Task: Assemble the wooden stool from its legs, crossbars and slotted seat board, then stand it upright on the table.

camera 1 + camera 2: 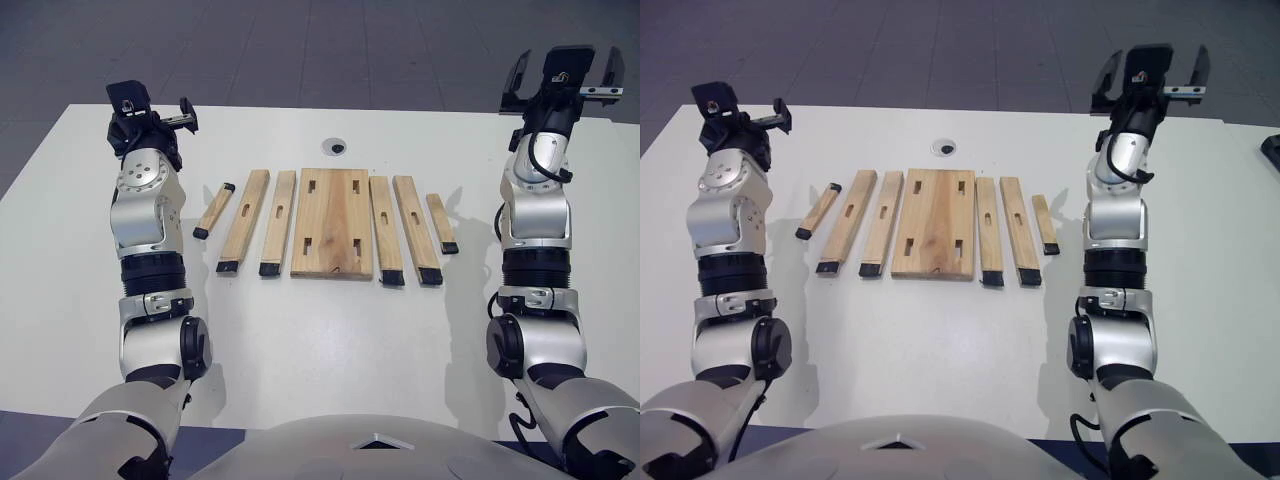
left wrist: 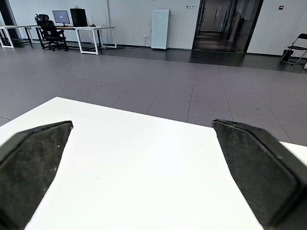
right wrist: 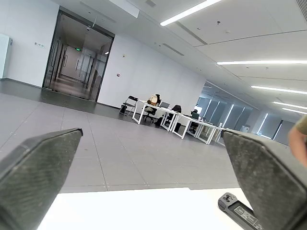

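Note:
The slotted seat board (image 1: 332,222) lies flat at the middle of the white table (image 1: 320,340). Two long legs (image 1: 245,220) (image 1: 279,222) lie to its left and two more (image 1: 386,230) (image 1: 416,229) to its right, all with dark end caps. One short crossbar (image 1: 214,209) lies at the far left of the row and another (image 1: 441,222) at the far right. My left gripper (image 1: 150,108) is raised over the table's far left part, open and empty, its fingers (image 2: 33,167) wide apart. My right gripper (image 1: 565,72) is held high at the far right, also open and empty, with its fingers (image 3: 268,177) spread.
A round cable hole (image 1: 336,146) sits in the table just beyond the seat board. A small dark device (image 3: 237,208) lies at the table's far right edge. Bare table stretches in front of the row of parts. Grey floor lies beyond the far edge.

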You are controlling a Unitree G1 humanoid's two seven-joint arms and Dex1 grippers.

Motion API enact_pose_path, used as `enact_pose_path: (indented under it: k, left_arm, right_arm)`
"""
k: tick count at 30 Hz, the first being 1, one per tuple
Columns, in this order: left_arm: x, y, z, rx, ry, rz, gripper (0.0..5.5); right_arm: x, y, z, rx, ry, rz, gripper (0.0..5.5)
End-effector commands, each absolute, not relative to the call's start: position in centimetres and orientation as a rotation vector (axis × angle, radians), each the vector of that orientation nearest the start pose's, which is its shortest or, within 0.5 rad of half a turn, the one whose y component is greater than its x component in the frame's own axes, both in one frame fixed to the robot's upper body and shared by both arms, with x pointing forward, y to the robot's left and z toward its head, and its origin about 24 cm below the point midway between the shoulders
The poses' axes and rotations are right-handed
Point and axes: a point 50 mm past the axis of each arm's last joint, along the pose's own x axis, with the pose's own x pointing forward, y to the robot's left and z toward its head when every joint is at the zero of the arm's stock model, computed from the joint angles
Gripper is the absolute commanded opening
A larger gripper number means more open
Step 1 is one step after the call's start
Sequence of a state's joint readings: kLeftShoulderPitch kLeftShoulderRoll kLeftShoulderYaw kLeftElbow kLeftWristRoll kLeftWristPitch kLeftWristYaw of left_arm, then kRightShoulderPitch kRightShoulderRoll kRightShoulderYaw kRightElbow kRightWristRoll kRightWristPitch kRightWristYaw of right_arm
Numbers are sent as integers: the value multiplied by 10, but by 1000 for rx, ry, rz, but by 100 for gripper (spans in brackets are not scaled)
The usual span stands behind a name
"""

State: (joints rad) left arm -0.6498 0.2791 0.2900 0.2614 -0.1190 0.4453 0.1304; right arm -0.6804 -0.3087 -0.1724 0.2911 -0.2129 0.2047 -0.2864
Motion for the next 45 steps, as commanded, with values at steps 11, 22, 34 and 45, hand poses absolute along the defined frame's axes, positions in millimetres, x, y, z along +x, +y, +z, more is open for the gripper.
enact_pose_path:
  k: [11, 22, 34, 45]
  left_arm:
    - [336, 213, 162, -156, -79, 2, 540]
    - [323, 211, 158, -137, -68, 33, 540]
    - [321, 211, 156, -125, -56, 55, 540]
    - [322, 213, 154, -131, -48, 81, 540]
  right_arm:
    - [331, -224, 120, -55, 270, -106, 537]
    - [291, -218, 86, -31, 492, -38, 537]
    - [286, -222, 66, -119, 625, -17, 537]
    - [288, -216, 63, -163, 666, 44, 381]
